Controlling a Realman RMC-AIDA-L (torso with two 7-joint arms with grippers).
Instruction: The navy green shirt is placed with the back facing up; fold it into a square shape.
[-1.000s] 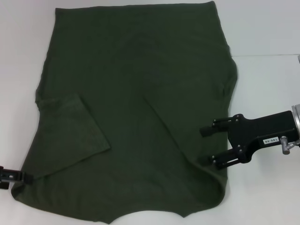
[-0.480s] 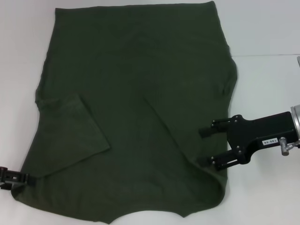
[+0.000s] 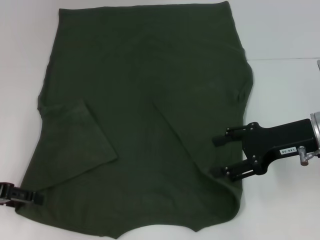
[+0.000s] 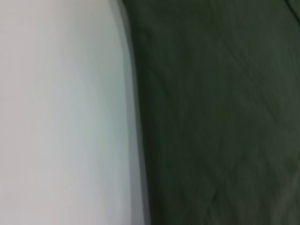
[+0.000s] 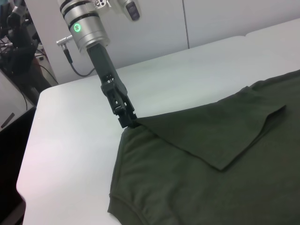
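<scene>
Overhead, in the head view, the navy green shirt (image 3: pixel 140 120) lay spread back-up over most of the white worktop (image 3: pixel 285 35), one sleeve already turned in over the shirt's left side. The right pincer (image 3: pixel 218 156) sat at the shirt's right edge, its two fingers spread with cloth beneath them but not clamped. The left pincer (image 3: pixel 35 196) showed only as a dark tip at the shirt's near left corner; from here I could not tell whether it was pressed together. The left wrist view gave just the shirt's edge (image 4: pixel 215 112) against bare worktop (image 4: pixel 61 112), with no fingers in sight. In the right wrist view, the left pincer (image 5: pixel 129 122) touched the corner where the folded sleeve met the shirt's edge (image 5: pixel 211 173), open and not nipping the fabric. No containers appeared anywhere. As for risk, I judged that a thin or single-layer hold at that left corner could slip once lifted, letting the fold sag or skew; the spread right pincer, if it closed on too little cloth, might drag the shirt's edge instead of carrying it, wrinkling the square.
</scene>
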